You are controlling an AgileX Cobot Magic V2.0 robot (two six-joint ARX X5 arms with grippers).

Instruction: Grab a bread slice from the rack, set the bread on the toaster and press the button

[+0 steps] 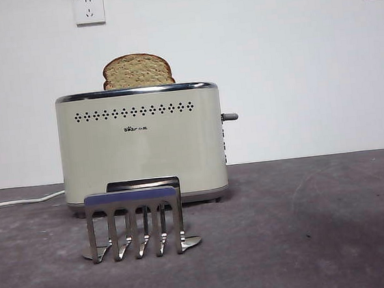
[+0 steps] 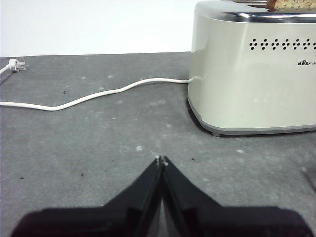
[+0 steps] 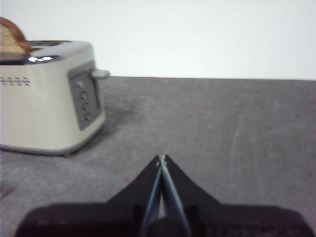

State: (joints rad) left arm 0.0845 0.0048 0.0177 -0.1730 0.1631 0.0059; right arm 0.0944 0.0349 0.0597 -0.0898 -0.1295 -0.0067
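Only the domed upper part of the slice of bread (image 1: 137,70) shows above the chrome rim of the toaster (image 1: 142,149); the rest is sunk in the slot and hidden, and both wrist views cut it down to a brown corner at the picture's edge. The rack (image 1: 134,223) stands in front of the toaster and covers the middle of its base; whether the two touch cannot be told. The button (image 1: 230,116) juts from the toaster's narrow end, high up; the right wrist view is blurred, so the small round controls under it are hard to read. A white cord (image 2: 94,96), partly cut off, runs from the toaster to a plug. Neither arm appears in the front view. The left gripper (image 2: 161,159) sits low over bare table beside the toaster, jaws pressed together on nothing. The right gripper (image 3: 161,158) does likewise, off the button end, tips meeting
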